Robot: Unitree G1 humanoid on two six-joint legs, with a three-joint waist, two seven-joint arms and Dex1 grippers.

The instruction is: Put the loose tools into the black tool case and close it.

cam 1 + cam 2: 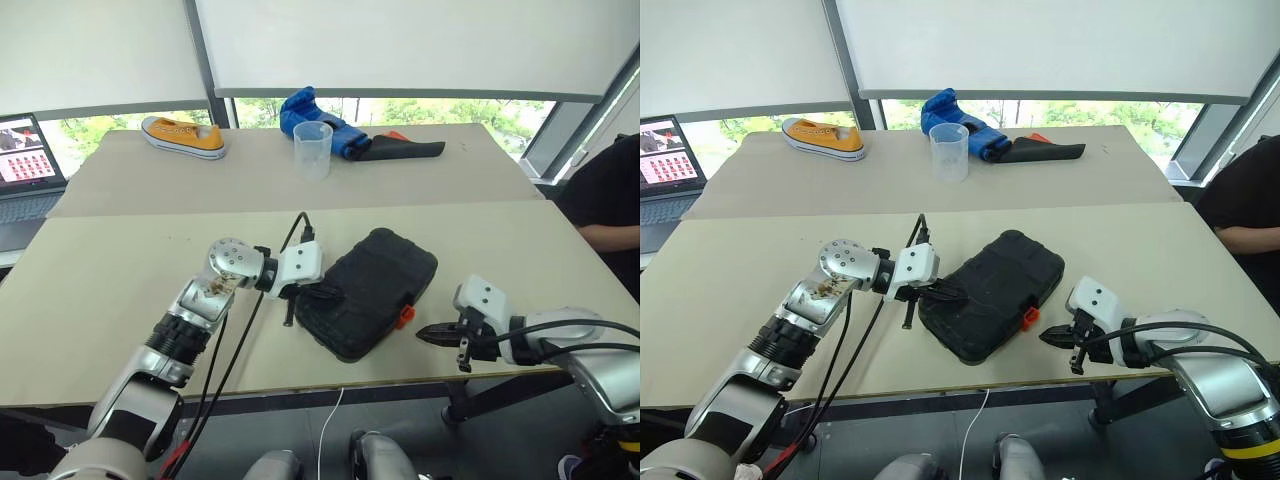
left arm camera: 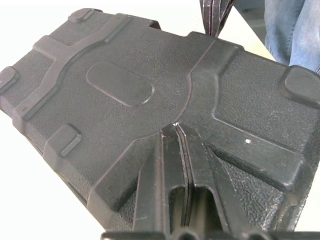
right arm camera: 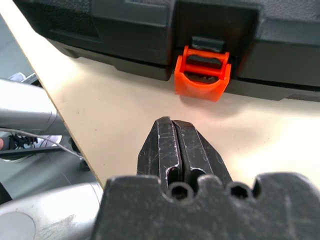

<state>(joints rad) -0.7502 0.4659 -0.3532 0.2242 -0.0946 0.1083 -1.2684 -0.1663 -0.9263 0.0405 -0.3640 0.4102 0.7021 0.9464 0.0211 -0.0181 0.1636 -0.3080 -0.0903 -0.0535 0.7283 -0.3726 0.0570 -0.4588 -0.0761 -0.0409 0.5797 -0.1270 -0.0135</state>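
My left gripper (image 1: pixel 322 293), fingers pinched together, presses on the lid of the closed rectangular black plastic tool case (image 1: pixel 375 290) mid-table. Its small orange latch (image 3: pixel 202 73) hangs down; my right gripper (image 1: pixel 432 333) sits just beside it, also clamped empty.

Near table (image 1: pixel 120 300), beige top: black tool case (image 1: pixel 370 292) (lid down, orange latch (image 1: pixel 404 316) at its 4 o'clock edge). Far table (image 1: pixel 150 180), adjoining at 12 o'clock: yellow sneaker (image 1: pixel 183 137), clear cup (image 1: pixel 312 149), blue glove (image 1: pixel 315 118) on black cloth (image 1: pixel 405 151).
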